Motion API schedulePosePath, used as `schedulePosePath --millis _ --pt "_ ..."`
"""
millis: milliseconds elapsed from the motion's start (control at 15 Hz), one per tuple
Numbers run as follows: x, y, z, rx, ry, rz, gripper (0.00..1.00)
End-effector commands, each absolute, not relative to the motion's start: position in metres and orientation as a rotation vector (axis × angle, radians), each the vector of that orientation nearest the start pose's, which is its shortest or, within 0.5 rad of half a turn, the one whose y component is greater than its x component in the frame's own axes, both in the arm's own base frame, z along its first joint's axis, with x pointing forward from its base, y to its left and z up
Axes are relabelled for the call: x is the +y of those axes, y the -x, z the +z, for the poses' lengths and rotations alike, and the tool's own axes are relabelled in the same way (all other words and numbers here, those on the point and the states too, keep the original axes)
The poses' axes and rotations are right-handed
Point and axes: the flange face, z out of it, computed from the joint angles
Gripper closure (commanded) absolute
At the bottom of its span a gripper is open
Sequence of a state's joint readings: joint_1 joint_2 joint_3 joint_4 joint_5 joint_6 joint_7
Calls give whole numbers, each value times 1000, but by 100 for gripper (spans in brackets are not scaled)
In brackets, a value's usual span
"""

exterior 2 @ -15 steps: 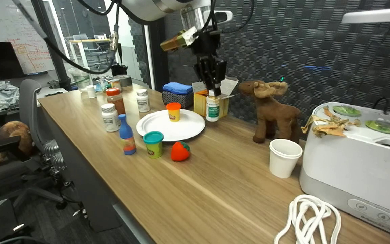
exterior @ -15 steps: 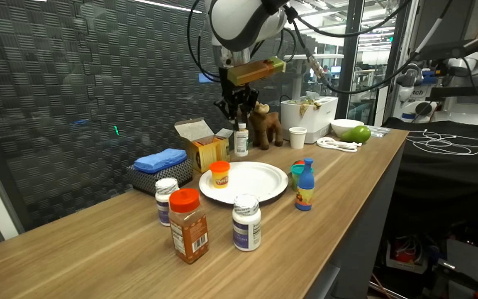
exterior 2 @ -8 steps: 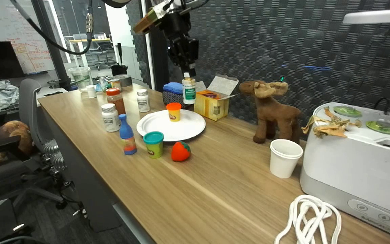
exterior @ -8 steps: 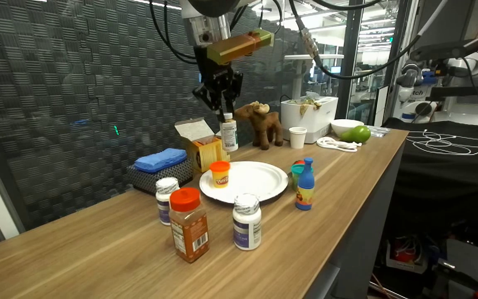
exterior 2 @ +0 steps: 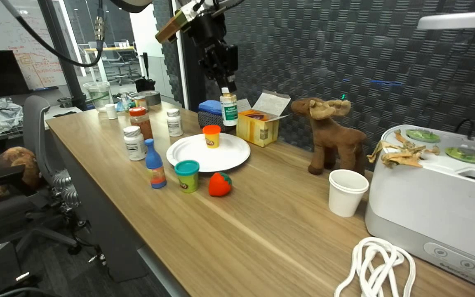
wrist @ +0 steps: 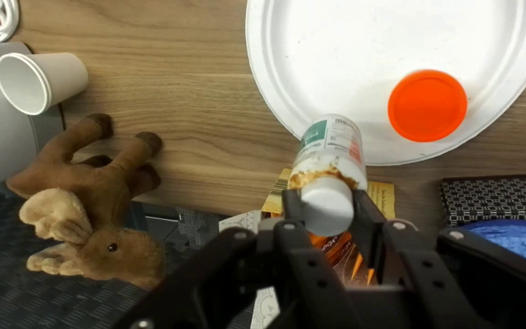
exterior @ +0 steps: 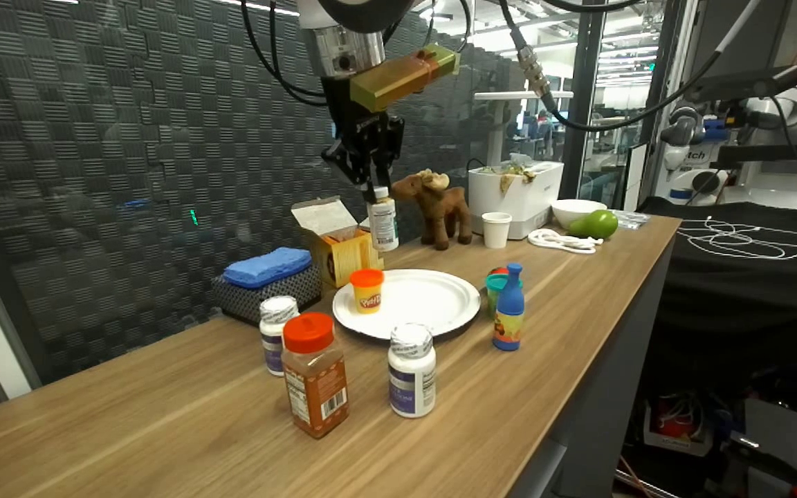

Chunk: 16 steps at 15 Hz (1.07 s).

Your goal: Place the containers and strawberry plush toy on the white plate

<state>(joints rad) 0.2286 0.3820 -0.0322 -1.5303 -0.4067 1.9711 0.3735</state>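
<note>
My gripper point(wrist: 328, 203) is shut on the cap of a white bottle point(wrist: 331, 141) with a green label. In both exterior views this bottle point(exterior 2: 229, 109) hangs in the air, slightly tilted, near the plate's back edge. On the white plate point(exterior 2: 184, 156) stands a yellow tub with an orange lid point(exterior 2: 211, 137). A teal-lidded tub point(exterior 2: 187, 176), a blue bottle point(exterior 2: 155, 164) and the red strawberry plush toy point(exterior 2: 219, 184) are beside the plate on the table. Beyond its far side stand an orange-brown jar with red cap point(exterior: 315, 377) and two white bottles point(exterior: 412, 373) point(exterior: 279, 337).
A yellow open box point(exterior 2: 258, 128) stands behind the plate, close to the held bottle. Beside it lies a blue cloth point(exterior: 267, 266) on a patterned box. A brown plush moose point(exterior 2: 332, 136), paper cups point(exterior 2: 346, 192), a white appliance point(exterior 2: 435, 198) and a white cord point(exterior 2: 377, 268) occupy the other end.
The gripper has risen with the white bottle and carried it past the yellow box towards the blue cloth. Over the last half second it has barely moved. Nothing else has shifted.
</note>
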Motion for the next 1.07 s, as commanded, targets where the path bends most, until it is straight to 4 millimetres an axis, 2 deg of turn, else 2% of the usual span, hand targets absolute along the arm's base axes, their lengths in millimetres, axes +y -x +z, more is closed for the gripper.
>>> schedulePosePath --millis 0,667,1000 --pt "108 -661 451 38 3475 -367 92" --pt "102 -651 392 65 3392 -348 92" --pt "104 -654 383 83 3353 -438 92"
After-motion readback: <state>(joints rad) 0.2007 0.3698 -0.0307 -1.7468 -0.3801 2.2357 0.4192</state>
